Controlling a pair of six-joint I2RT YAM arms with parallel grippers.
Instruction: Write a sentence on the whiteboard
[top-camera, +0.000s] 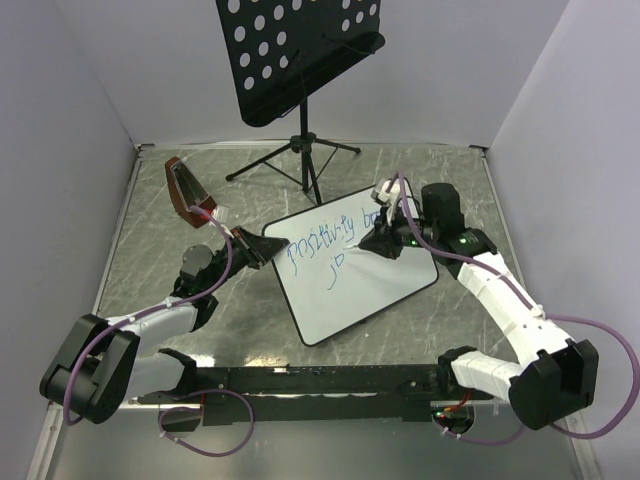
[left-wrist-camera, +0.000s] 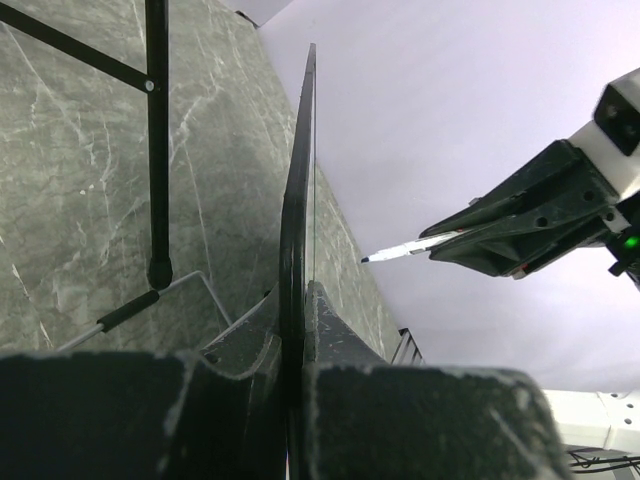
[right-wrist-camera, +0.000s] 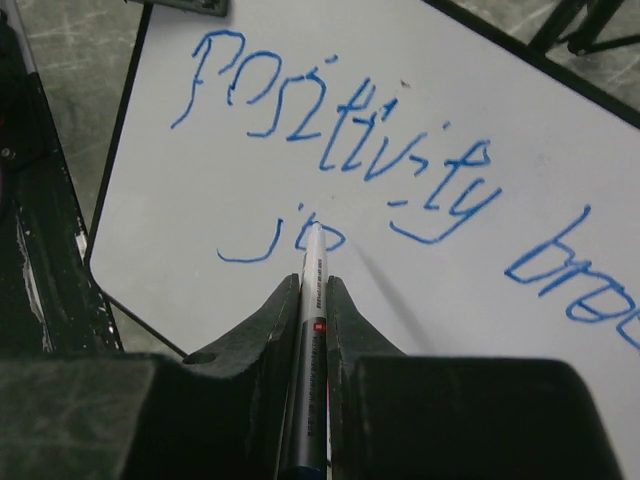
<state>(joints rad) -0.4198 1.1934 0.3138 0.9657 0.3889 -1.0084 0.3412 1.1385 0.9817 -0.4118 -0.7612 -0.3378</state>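
When you inspect the large flat white rectangular whiteboard (top-camera: 375, 290), find it at the middle of the grey marbled table (top-camera: 170, 215), turned diagonally, near the foot of the black perforated music stand (top-camera: 300, 50). Note that the left gripper (top-camera: 268, 248) has its jaws pressed together on the board's thin black rim at the left corner; the left wrist view shows the rim edge-on between the fingers. Note that the right gripper (right-wrist-camera: 312, 288) pinches a slim white marker pen (right-wrist-camera: 314, 255), with the pen tip just off the board. Read the blue handwritten sentence (right-wrist-camera: 340, 150): the upper line gives "positivity" and a word beginning "bre", and the lower line gives "jo", where the tip hovers.
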